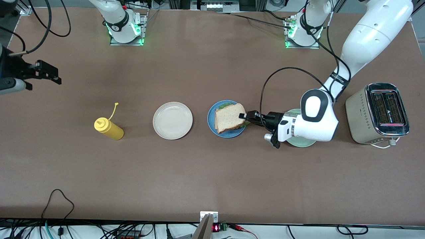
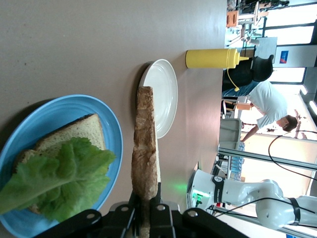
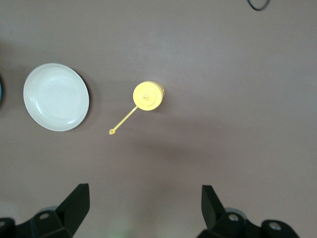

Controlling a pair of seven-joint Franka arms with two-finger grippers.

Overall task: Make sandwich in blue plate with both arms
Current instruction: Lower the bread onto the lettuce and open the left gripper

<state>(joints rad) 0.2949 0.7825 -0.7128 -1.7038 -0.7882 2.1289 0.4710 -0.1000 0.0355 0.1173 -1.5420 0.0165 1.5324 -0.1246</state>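
Note:
The blue plate (image 1: 232, 134) (image 2: 59, 106) lies mid-table and holds one bread slice (image 2: 74, 131) with a crinkled green lettuce leaf (image 2: 59, 178) (image 1: 226, 104) on top. My left gripper (image 1: 244, 117) (image 2: 147, 196) is shut on the edge of a second bread slice (image 1: 229, 117) (image 2: 146, 144), held just above the lettuce and apart from it. My right gripper (image 1: 53, 74) (image 3: 143, 191) waits open and empty, high over the right arm's end of the table.
A cream-white plate (image 1: 172, 120) (image 3: 56, 96) sits beside the blue plate toward the right arm's end, then a yellow squeeze bottle (image 1: 109, 128) (image 3: 148, 96). A mint-green plate (image 1: 300, 142) lies under the left wrist. A toaster (image 1: 378, 113) stands at the left arm's end.

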